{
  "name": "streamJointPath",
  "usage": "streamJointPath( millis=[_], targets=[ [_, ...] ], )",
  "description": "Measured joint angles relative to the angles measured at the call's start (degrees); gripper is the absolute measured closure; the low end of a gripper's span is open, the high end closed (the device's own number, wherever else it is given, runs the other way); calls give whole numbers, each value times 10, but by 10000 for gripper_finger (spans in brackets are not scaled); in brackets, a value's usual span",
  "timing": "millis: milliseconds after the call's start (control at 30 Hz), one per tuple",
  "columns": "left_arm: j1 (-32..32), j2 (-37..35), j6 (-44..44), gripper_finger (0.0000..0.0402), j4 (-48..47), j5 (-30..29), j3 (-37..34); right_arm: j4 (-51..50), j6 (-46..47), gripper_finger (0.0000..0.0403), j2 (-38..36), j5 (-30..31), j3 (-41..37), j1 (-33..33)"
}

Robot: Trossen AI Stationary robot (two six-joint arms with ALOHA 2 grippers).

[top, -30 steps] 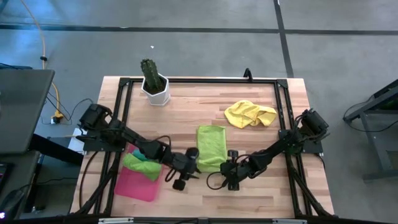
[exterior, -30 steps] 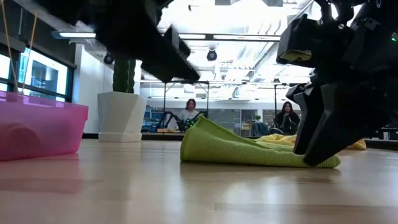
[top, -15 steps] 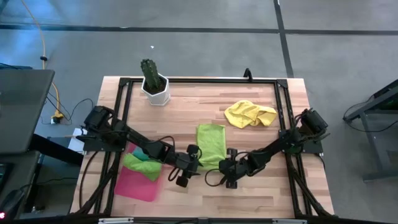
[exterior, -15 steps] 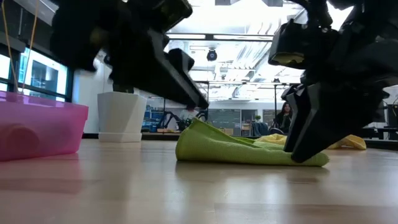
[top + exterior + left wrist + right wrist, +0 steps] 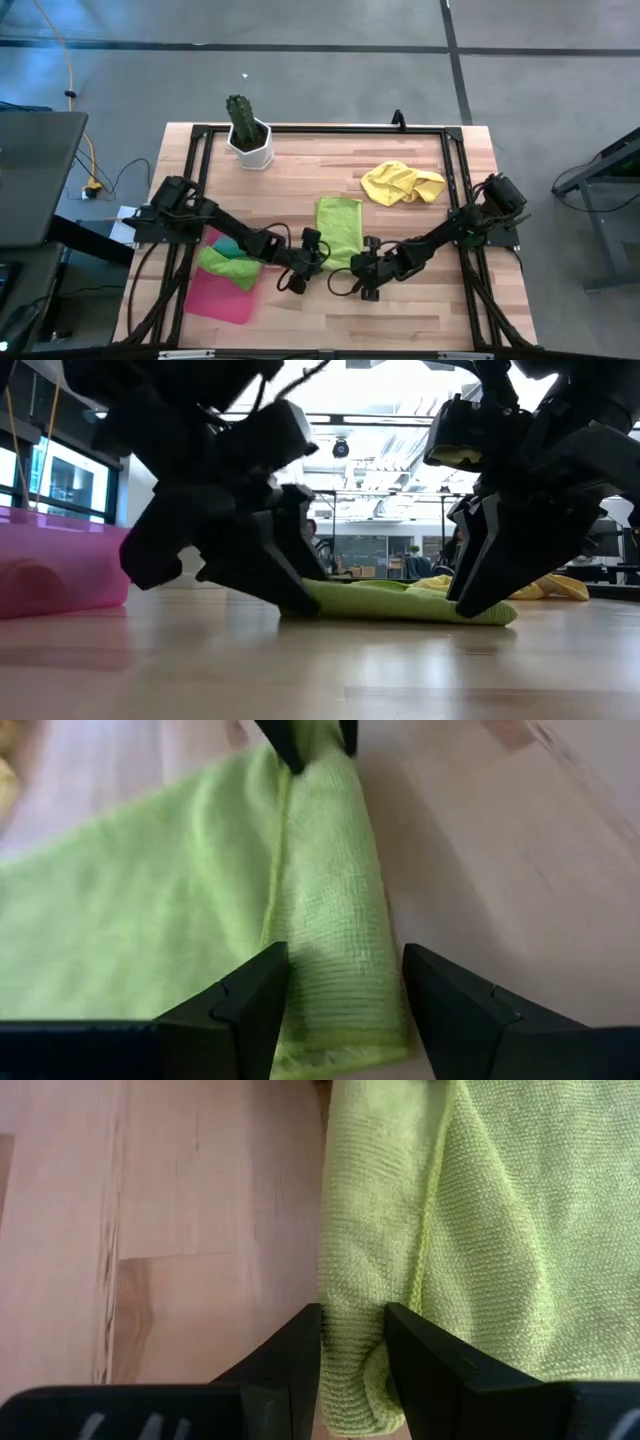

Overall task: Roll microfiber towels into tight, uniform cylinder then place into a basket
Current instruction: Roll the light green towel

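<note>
So both arms are down at the near edge of the lime green towel (image 5: 340, 232), which lies flat mid-desk with a first fold rolled up along that edge. The right gripper (image 5: 352, 1342) is pinched onto its end of the roll, fingers closed right on the fabric. The left gripper (image 5: 343, 982) has its fingers spread, straddling the other end of the roll without squeezing it.

That mismatch is the main risk, I think. If the right side turns or pulls while the left isn't clamping, the roll could go cone-shaped or skew, and the whole towel could drag across the desk (image 5: 420, 290) instead of rolling. The left fingers could also close on just the top layer and unpeel the fold.

The yellow towel (image 5: 402, 183) sits crumpled at about 2 o'clock from the lime one, well apart, so no snag there. The basket (image 5: 222, 297) is off around 8 o'clock, with a green towel (image 5: 228, 263) and a teal one lying inside it, which may crowd the drop-off later.
</note>
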Motion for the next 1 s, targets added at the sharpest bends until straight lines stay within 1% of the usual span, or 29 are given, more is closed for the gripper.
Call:
streamJointPath(
  millis=[100, 200, 300, 433, 567, 667, 733, 800, 867, 933, 1000],
  targets=[
    [4, 0, -36, 211, -12, 35, 0, 1, 0, 295, 0, 0, 0, 0],
    [6, -1, -90, 215, -17, 41, 0, 2, 0, 295, 0, 0, 0, 0],
    [7, -1, -147, 228, -17, 56, 0, 2, 0, 295, 0, 0, 0, 0],
    [7, -2, -214, 259, -16, 85, 0, 3, -5, 295, 0, 0, 0, 0],
    [7, -2, -273, 297, -16, 93, 0, 3, -4, 295, 0, 0, 0, 0],
    [7, -2, -298, 322, -17, 93, 0, 7, -4, 295, 0, -1, 0, 0],
    [7, -2, -297, 333, -17, 96, 0, 11, -4, 295, 0, -6, 0, 0],
    [3, -2, -291, 336, -17, 99, 0, 13, 6, 295, 0, -8, 0, 0],
    [1, -2, -291, 332, -17, 114, 0, 14, 15, 295, 0, -9, 0, 0],
    [1, -3, -312, 327, -17, 135, 0, 16, 37, 295, 0, -13, 0, 0],
    [2, -3, -352, 323, -16, 155, 1, 20, 53, 295, 0, -28, 0, 0]
  ],
)
